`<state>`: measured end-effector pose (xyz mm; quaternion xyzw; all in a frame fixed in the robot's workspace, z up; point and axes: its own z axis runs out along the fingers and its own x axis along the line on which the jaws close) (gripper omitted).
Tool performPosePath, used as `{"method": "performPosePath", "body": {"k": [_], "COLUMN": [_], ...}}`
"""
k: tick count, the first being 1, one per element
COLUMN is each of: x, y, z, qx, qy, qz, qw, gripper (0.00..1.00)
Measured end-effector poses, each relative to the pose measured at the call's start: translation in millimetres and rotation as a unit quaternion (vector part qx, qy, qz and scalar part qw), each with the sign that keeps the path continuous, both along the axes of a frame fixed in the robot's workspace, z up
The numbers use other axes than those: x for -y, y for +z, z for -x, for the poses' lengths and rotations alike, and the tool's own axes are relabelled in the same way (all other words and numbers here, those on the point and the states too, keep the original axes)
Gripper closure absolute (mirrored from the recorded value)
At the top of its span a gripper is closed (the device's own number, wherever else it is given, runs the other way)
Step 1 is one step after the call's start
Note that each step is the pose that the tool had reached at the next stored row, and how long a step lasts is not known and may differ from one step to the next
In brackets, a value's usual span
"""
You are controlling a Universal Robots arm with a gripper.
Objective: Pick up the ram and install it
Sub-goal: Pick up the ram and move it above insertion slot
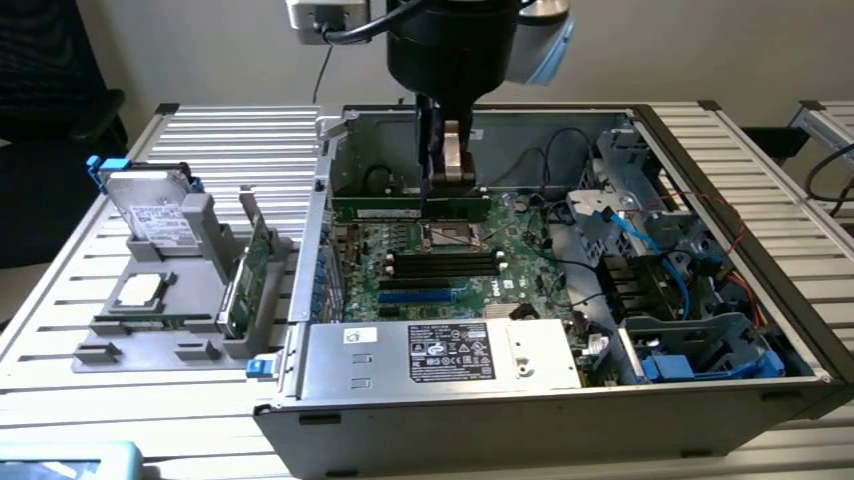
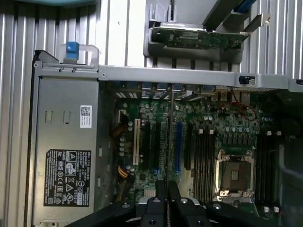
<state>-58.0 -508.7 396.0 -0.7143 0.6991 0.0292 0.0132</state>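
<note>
The ram (image 1: 387,209), a long thin green stick, hangs level inside the open computer case, above the back part of the motherboard (image 1: 514,285). My gripper (image 1: 450,192) is shut on it near its middle, a little toward the exterior view's right. In the wrist view the ram (image 2: 169,142) appears edge-on as a thin line running out from between the dark fingertips (image 2: 160,204). The black memory slots (image 1: 441,263) lie below and nearer the case front, beside the bare processor socket (image 1: 449,236). In the wrist view the slots (image 2: 203,161) sit next to the socket (image 2: 235,172).
The silver power supply (image 1: 441,350) fills the case front. Blue cables and drive cages (image 1: 667,290) crowd the exterior view's right. Outside the case, a grey fixture (image 1: 147,345) holds a tall green expansion card (image 1: 247,270), a hard drive (image 1: 150,210) and a square processor chip (image 1: 140,290).
</note>
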Motion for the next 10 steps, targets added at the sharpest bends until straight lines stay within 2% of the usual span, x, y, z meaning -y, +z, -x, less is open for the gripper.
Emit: {"method": "performPosePath", "body": {"k": [10], "x": [-24.7], "y": [-9.8], "z": [-22.0], "qx": [0.0004], "qy": [0.001], "qz": [0.0003], "qw": [1.0000], "gripper": [0.87]}}
